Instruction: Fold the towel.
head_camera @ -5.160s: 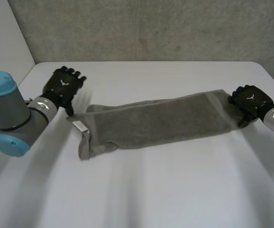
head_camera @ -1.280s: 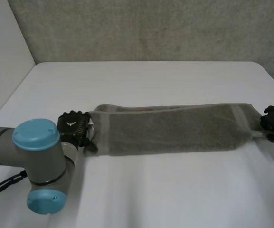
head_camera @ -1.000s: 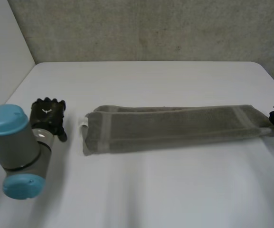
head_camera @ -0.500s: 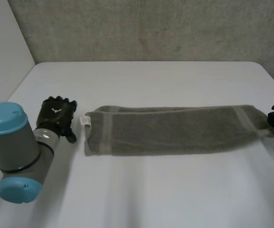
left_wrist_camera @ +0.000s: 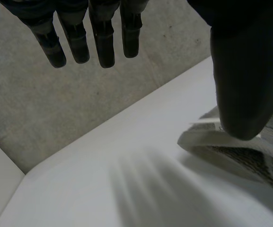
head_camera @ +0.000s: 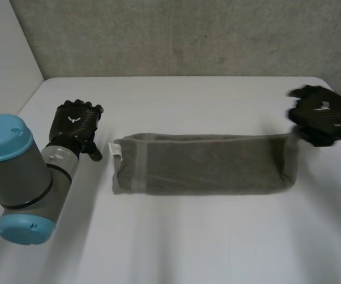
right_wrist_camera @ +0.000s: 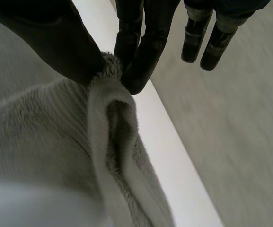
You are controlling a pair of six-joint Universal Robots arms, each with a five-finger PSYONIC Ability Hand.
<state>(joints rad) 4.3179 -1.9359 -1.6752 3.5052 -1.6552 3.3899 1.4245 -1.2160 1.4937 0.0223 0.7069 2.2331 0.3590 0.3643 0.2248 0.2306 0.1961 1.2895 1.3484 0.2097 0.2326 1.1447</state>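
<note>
A grey towel [head_camera: 205, 163], folded into a long strip, lies across the middle of the white table [head_camera: 188, 94]. My right hand [head_camera: 321, 115] is raised over the towel's right end and pinches that end's edge between thumb and fingers [right_wrist_camera: 143, 52], lifting it; the towel [right_wrist_camera: 56, 137] hangs below the pinch. My left hand [head_camera: 74, 125] hovers just left of the towel's left end, fingers [left_wrist_camera: 103, 42] straight and apart, holding nothing. A white label [head_camera: 116, 150] sticks out at that left end [left_wrist_camera: 231, 146], close to my thumb.
The left arm's blue-capped joint [head_camera: 10, 171] stands over the table's near left. A concrete wall [head_camera: 188, 35] rises behind the table's far edge. Bare table surface lies in front of and behind the towel.
My right hand has risen and moved left, carrying the towel's right end up and inward, so the strip looks shorter. The left hand has drifted slightly, staying open beside the left end.
</note>
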